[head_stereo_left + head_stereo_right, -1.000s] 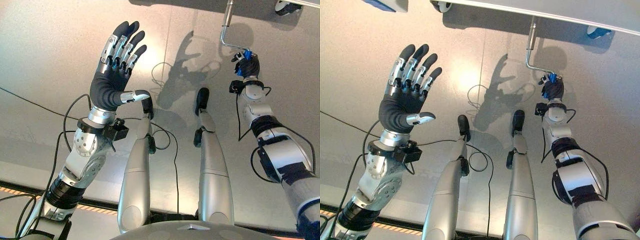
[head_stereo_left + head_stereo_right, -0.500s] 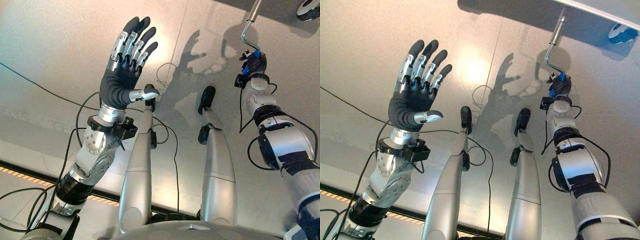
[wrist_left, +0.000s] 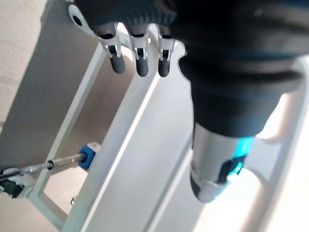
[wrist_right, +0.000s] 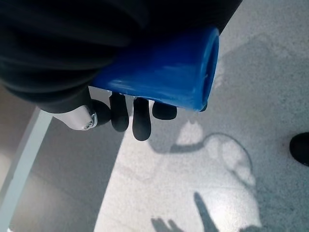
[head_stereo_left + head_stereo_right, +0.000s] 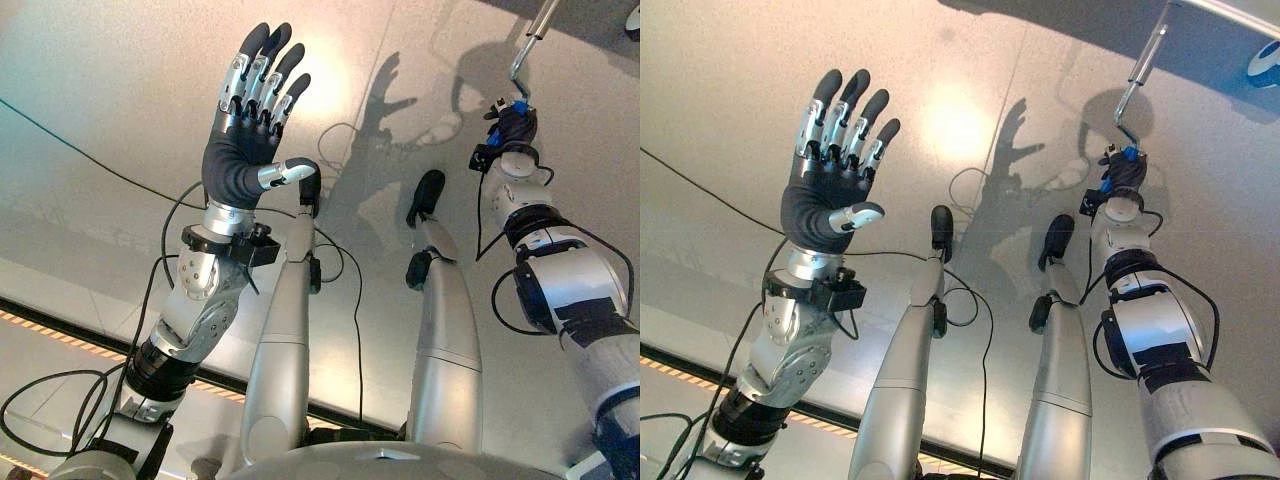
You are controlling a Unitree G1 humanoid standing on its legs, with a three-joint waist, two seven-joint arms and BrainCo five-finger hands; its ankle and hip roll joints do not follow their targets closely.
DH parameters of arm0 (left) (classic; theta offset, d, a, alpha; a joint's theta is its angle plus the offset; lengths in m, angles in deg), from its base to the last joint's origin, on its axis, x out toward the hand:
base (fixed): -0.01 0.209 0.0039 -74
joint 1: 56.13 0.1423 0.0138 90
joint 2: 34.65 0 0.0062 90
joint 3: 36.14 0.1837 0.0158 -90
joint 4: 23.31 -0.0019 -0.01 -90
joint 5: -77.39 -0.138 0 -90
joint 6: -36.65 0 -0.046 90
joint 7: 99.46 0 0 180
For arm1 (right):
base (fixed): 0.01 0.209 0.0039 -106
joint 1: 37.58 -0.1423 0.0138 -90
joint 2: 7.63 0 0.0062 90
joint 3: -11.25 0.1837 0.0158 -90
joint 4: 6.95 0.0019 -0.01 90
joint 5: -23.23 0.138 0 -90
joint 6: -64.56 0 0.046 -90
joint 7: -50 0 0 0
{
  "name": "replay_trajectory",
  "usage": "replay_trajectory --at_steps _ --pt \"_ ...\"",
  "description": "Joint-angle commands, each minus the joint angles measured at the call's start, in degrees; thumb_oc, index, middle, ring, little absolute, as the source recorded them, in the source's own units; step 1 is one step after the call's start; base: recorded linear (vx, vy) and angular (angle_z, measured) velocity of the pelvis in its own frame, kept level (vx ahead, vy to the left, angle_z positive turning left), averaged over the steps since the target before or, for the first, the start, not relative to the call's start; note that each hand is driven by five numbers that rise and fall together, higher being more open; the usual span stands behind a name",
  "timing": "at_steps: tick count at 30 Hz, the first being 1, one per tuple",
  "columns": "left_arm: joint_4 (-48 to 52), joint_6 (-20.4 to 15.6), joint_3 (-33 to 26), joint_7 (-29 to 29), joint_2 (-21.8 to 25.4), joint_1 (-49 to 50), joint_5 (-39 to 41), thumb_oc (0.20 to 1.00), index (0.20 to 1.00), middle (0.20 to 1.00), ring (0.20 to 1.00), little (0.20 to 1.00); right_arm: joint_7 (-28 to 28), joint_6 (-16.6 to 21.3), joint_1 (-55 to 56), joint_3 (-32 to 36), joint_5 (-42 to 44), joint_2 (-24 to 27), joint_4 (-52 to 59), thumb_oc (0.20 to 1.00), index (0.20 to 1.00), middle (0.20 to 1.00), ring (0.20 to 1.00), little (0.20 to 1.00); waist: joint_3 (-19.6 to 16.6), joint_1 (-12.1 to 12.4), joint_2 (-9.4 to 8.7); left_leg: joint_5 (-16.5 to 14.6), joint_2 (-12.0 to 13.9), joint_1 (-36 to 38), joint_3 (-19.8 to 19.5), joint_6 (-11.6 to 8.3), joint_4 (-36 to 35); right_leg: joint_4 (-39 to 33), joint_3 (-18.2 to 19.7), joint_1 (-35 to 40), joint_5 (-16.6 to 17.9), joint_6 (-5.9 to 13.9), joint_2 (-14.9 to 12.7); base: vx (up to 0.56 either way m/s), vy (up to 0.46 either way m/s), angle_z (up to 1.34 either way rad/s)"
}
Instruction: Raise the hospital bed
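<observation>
**Right hand grips the bed crank's blue handle**

The right hand [image 5: 1124, 175] reaches out to the far right, its fingers [image 4: 140, 116] curled tight round the blue handle [image 4: 164, 72] of the metal crank [image 5: 1132, 85]. The crank's shaft runs up to the white bed frame [image 5: 1230, 15] at the upper right. The left hand [image 5: 248, 130] is raised over the grey floor [image 5: 100, 120], its fingers straight and spread, holding nothing.

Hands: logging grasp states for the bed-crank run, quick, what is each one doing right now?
Left hand: open, fingers straight, raised in the air, holding nothing.
Right hand: closed on the crank's blue handle.
</observation>
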Motion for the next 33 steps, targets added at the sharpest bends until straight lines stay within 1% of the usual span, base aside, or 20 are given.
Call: replay_trajectory --at_steps 1,2,4,9,17,20,21,25,26,27,31,33 --pt "5.10 -2.23 -1.28 -0.04 -0.76 0.76 -0.27 1.000 1.000 1.000 1.000 1.000 2.97 -3.92 0.99 -6.02 -0.27 -10.64 -0.80 0.200 0.200 0.200 0.200 0.200 0.18 1.71 6.32 -8.14 -5.30 -1.47 1.27 3.74 7.09 -6.87 2.67 4.73 1.19 5.59 -0.36 0.03 0.069 0.03" --pt "5.15 -2.32 -1.28 -0.33 -1.23 0.64 -0.14 1.000 1.000 1.000 1.000 1.000 3.05 -3.93 0.53 -6.91 -0.98 -12.07 -0.06 0.200 0.200 0.200 0.200 0.200 0.18 2.11 6.37 -8.32 -5.61 -1.70 1.21 3.78 7.37 -7.46 2.60 5.10 1.32 5.74 -0.69 0.03 0.060 0.03" --pt "5.04 -2.47 -1.41 -0.59 -1.23 0.48 -0.20 1.000 1.000 1.000 1.000 1.000 3.17 -3.98 0.11 -8.18 -1.74 -13.34 0.76 0.200 0.200 0.200 0.200 0.200 0.18 2.30 6.33 -8.40 -5.86 -1.96 1.24 3.78 7.74 -7.72 2.54 5.25 1.41 5.87 -0.86 0.03 0.073 0.02" --pt "5.15 -2.77 -2.00 -1.84 -1.11 0.28 -0.89 1.000 1.000 1.000 1.000 1.000 3.86 -3.80 -0.90 -11.60 -3.88 -17.19 3.64 0.200 0.200 0.200 0.200 0.200 0.18 2.55 5.89 -8.62 -5.85 -2.15 1.64 3.86 7.84 -8.97 2.37 5.84 1.86 6.03 -1.21 0.03 0.060 -0.01" --pt "5.59 -3.29 -2.81 -2.80 -0.94 1.24 -1.55 1.000 1.000 1.000 1.000 1.000 6.09 -3.03 -1.86 -17.53 -6.60 -22.02 9.00 0.200 0.200 0.200 0.200 0.200 0.18 2.55 5.29 -9.09 -5.83 -1.89 2.14 4.05 8.29 -10.07 2.76 6.35 2.42 6.19 -1.32 0.02 0.040 -0.03" --pt "5.71 -3.50 -3.08 -2.88 -0.71 1.64 -1.68 1.000 1.000 1.000 1.000 1.000 6.95 -2.16 -1.88 -20.01 -7.38 -22.93 13.84 0.200 0.200 0.200 0.200 0.200 0.18 2.41 5.14 -9.06 -5.81 -1.73 2.38 3.98 8.23 -10.28 2.86 6.56 2.53 6.26 -1.33 0.01 0.021 -0.02" --pt "5.71 -3.57 -3.09 -2.79 -0.69 1.76 -1.78 1.000 1.000 1.000 1.000 1.000 7.32 -1.72 -1.87 -20.63 -7.20 -22.90 15.50 0.200 0.200 0.200 0.200 0.200 0.18 2.34 5.14 -9.05 -5.81 -1.66 2.45 3.93 8.24 -10.22 2.94 6.55 2.57 6.28 -1.33 0.00 0.000 0.00" --pt "5.89 -4.07 -3.21 -2.17 -0.34 2.44 -1.76 1.000 1.000 1.000 1.000 1.000 9.43 1.72 -0.25 -22.30 -2.18 -22.43 26.03 0.200 0.200 0.200 0.200 0.200 0.18 1.85 4.58 -9.02 -5.58 -0.92 2.86 3.88 8.06 -10.45 3.22 6.89 2.85 6.34 -1.26 0.00 0.000 0.00" --pt "5.89 -4.07 -3.20 -2.16 -0.36 2.46 -1.76 1.000 1.000 1.000 1.000 1.000 9.40 1.68 -0.17 -22.34 -2.18 -22.40 26.11 0.200 0.200 0.200 0.200 0.200 0.18 1.85 4.59 -9.02 -5.58 -0.88 2.88 3.88 8.05 -10.45 3.24 6.91 2.85 6.34 -1.26 0.00 0.000 0.00" --pt "5.88 -4.29 -3.45 -1.76 0.26 2.84 -2.07 1.000 1.000 1.000 1.000 1.000 10.55 3.20 1.41 -23.91 -0.64 -20.47 34.59 0.200 0.200 0.200 0.200 0.200 0.18 1.34 3.93 -9.12 -5.34 -0.18 3.19 3.89 8.04 -10.42 3.41 7.34 2.91 6.30 -1.10 0.00 0.000 0.00" --pt "5.91 -4.74 -4.02 -1.04 1.68 4.12 -2.80 1.000 1.000 1.000 1.000 1.000 12.66 5.95 6.54 -23.73 2.45 -14.37 50.12 0.200 0.200 0.200 0.200 0.200 0.18 -0.15 2.67 -9.25 -4.90 1.60 4.10 3.90 7.79 -10.96 3.70 8.76 3.21 6.32 -0.66 -0.01 -0.015 -0.02" --pt "5.79 -5.00 -3.85 -0.54 2.34 4.44 -2.97 1.000 1.000 1.000 1.000 1.000 13.78 7.53 9.87 -22.32 4.96 -11.66 56.64 0.200 0.200 0.200 0.200 0.200 0.18 -0.84 2.10 -9.23 -4.57 2.73 4.39 3.90 7.57 -11.26 3.73 9.82 3.43 6.42 -0.37 -0.03 -0.057 -0.05"
